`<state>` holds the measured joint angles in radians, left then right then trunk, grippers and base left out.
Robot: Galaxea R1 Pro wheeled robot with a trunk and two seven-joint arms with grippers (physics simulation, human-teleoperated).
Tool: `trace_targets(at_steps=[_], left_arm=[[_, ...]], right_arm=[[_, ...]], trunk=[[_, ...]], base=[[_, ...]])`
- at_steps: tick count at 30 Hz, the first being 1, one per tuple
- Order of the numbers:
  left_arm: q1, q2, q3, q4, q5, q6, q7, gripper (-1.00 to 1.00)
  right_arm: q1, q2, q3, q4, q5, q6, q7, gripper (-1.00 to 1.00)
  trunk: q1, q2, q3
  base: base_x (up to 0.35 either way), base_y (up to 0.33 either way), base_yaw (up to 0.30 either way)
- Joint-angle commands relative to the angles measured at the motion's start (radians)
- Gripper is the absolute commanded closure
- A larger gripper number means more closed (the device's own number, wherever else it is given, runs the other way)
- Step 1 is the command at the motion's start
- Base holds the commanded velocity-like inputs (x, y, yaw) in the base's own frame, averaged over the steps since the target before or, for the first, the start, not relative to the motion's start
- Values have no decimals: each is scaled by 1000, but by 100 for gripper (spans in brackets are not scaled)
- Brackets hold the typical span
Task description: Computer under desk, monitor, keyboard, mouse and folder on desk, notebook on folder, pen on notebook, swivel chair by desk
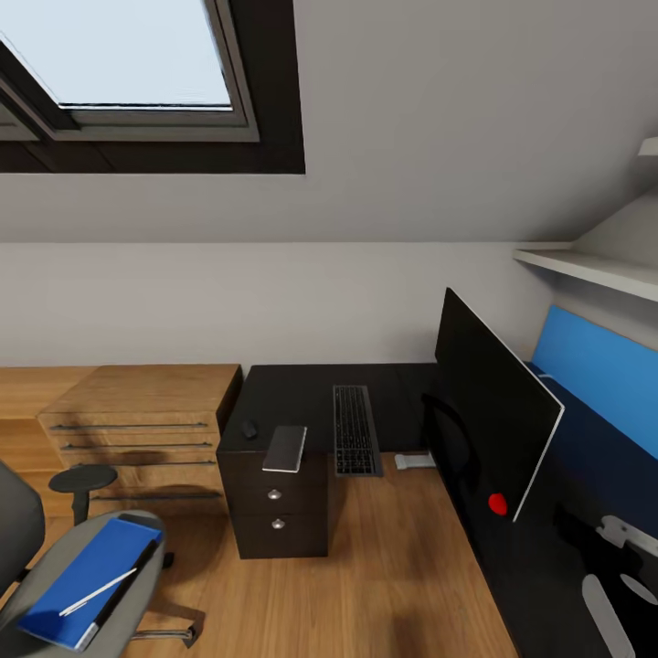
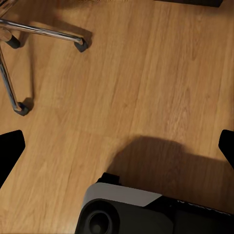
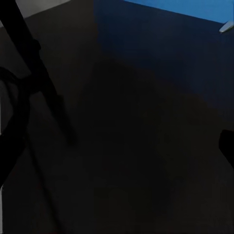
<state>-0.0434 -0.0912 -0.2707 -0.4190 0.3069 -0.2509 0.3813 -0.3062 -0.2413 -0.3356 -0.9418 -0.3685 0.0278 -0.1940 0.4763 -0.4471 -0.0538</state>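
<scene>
Bedroom with sloped ceiling and a skylight at upper left of the head view; wood floor, wooden drawer unit (image 1: 137,420) at mid left.

Head view: black desk (image 1: 302,393) runs from centre to lower right. Monitor (image 1: 498,411) stands on it at right of centre, seen at an angle. Keyboard (image 1: 355,429) lies on the desk just left of the monitor. Mouse (image 1: 249,429) sits further left on the desk, with a grey flat item (image 1: 285,448), probably the notebook, lying between mouse and keyboard and overhanging the front edge. Swivel chair (image 1: 55,585) is at lower left, well apart from the desk; blue folder (image 1: 87,580) lies on its seat with the pen (image 1: 99,591) on top. Computer: cannot locate.
Judgement: monitor, keyboard and mouse appear placed; folder, notebook stack, pen and chair positioning remain.

Left wrist view: wood floor, chrome chair legs with castors (image 2: 80,45) at upper left, robot base (image 2: 126,212) at the bottom. Left gripper (image 2: 117,146) has dark fingertips (image 2: 10,146) at opposite frame edges, spread wide, nothing between them.

Right wrist view: dark desk surface, blue panel (image 3: 165,19) at upper right, dark monitor and its stand at left. Right gripper: cannot tell the finger state.

No brands, labels or writing legible in any view.
</scene>
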Motion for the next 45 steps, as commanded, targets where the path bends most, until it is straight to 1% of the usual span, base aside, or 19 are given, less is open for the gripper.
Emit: trace_targets(at_steps=[1,12,22,29,36,45], left_arm=[[-1,1,-8,0,9,-4,7,-100],[-1,2,-10,0,10,-3,7,-100],[-1,2,-10,0,9,-2,7,-100],[-1,2,-9,0,9,-4,7,-100],[-1,2,-8,0,9,-4,7,-100],[-1,3,-8,1,10,-3,7,-100]], right_arm=[[-1,-1,1,-2,-7,3,-4,-100],[-1,-1,0,-2,-7,3,-7,-100],[-1,-3,-4,5,-6,-14,-9,-100],[-1,-24,-8,9,-6,-17,-9,-100],[-1,-47,-9,9,-6,-17,-10,-100],[-1,-52,-7,8,-1,-17,-8,-100]], trunk=[[1,-2,-2],[1,-2,-2],[1,-2,-2],[1,-2,-2],[1,-2,-2],[1,-2,-2]], base=[[27,-9,0],[20,-3,0],[170,-85,0],[38,-14,0],[179,-1,0],[202,0,0]])
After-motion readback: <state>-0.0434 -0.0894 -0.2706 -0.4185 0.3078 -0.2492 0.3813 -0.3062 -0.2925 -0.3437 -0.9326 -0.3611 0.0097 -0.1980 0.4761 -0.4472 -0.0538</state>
